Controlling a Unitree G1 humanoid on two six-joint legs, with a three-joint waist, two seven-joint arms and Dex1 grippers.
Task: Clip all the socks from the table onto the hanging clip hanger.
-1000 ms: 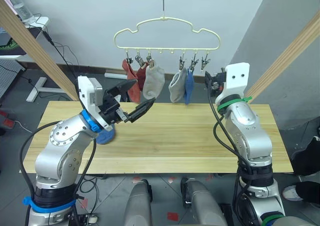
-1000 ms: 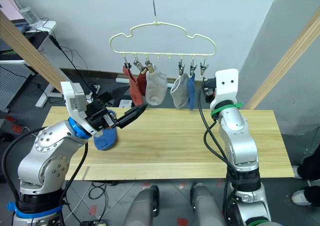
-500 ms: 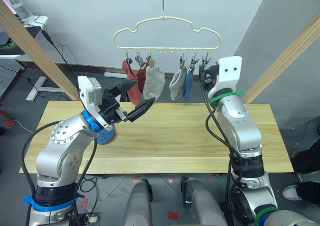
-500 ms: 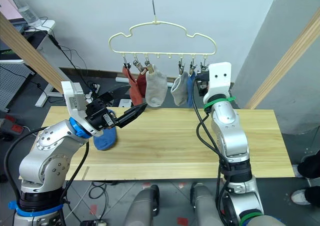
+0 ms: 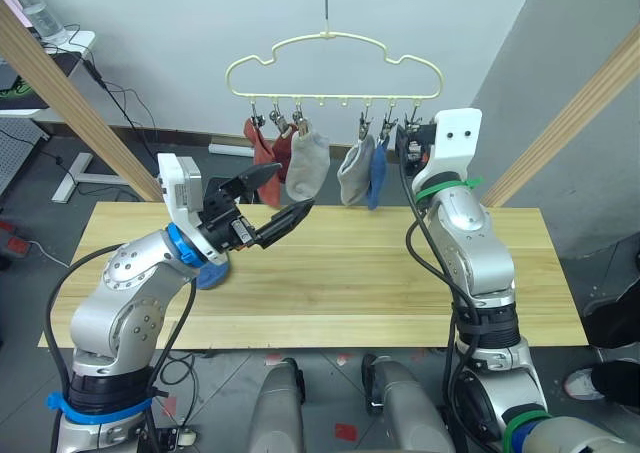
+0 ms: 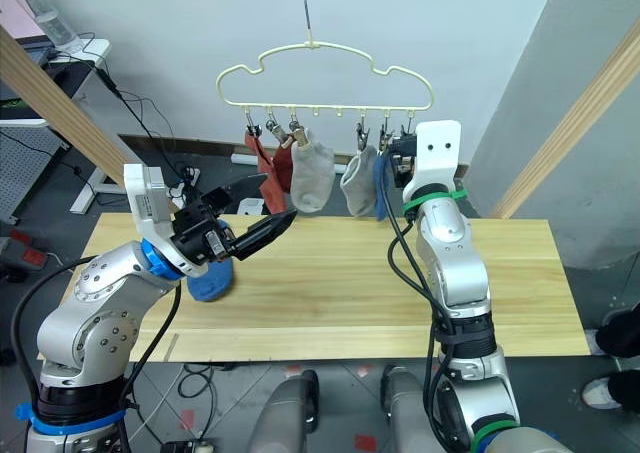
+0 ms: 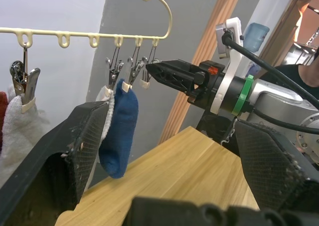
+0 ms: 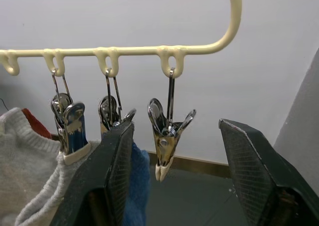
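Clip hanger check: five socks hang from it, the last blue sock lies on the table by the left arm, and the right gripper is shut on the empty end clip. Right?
Not quite. The right gripper is open, its fingers either side of the empty end clip without closing on it, as the right wrist view shows. Five socks do hang from the clip hanger, and the last blue sock lies on the table.

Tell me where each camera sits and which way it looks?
Head views (left and right eye): from the robot's head, looking forward and down over both arms at the table and clip hanger.
Left wrist view: from the left arm's wrist, along the open left tool, toward the hung blue sock and the right tool.
Right wrist view: from the right wrist, between its open fingers, at the empty end clip.
Shared: both wrist views show the hanger and blue sock.
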